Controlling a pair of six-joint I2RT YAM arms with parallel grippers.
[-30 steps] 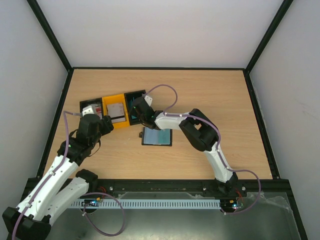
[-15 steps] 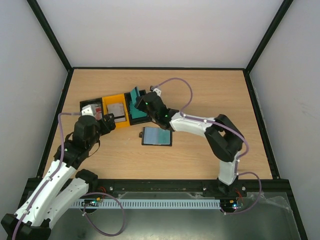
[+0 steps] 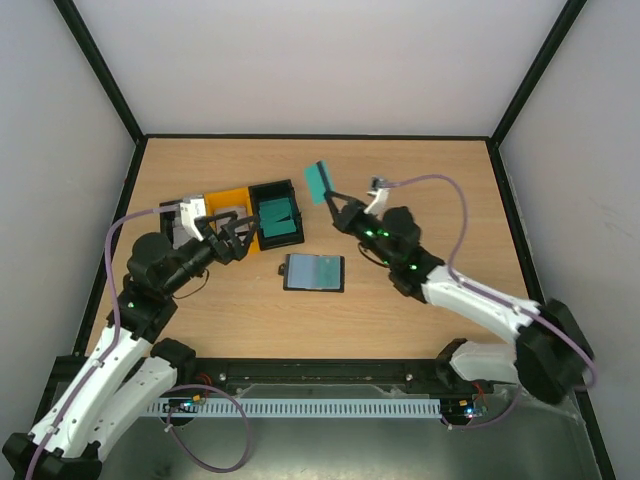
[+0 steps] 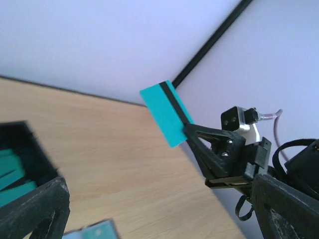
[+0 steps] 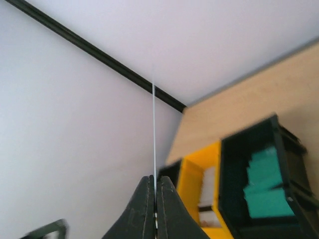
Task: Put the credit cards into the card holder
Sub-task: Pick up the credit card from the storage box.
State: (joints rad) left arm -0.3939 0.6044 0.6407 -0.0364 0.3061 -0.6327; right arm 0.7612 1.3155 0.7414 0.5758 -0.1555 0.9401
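My right gripper [image 3: 334, 203] is shut on a teal credit card [image 3: 319, 181] with a dark stripe and holds it in the air, right of the bins. In the right wrist view the card [image 5: 154, 129] shows edge-on between the shut fingers [image 5: 147, 199]. It also shows in the left wrist view [image 4: 164, 112]. The black card holder [image 3: 314, 272] lies open on the table with a teal card in it. More teal cards [image 3: 277, 214] lie in a black bin [image 3: 270, 188]. My left gripper [image 3: 236, 237] is open and empty over the yellow bin.
A yellow bin [image 3: 231, 198] holding white cards stands left of the black bin. A further black bin at the far left is mostly hidden under my left arm. Black frame rails [image 3: 318, 136] and white walls border the wooden table.
My right gripper lifted a teal card out of the black bin and carried it up and to the right. My left gripper swung right, over the yellow bin.
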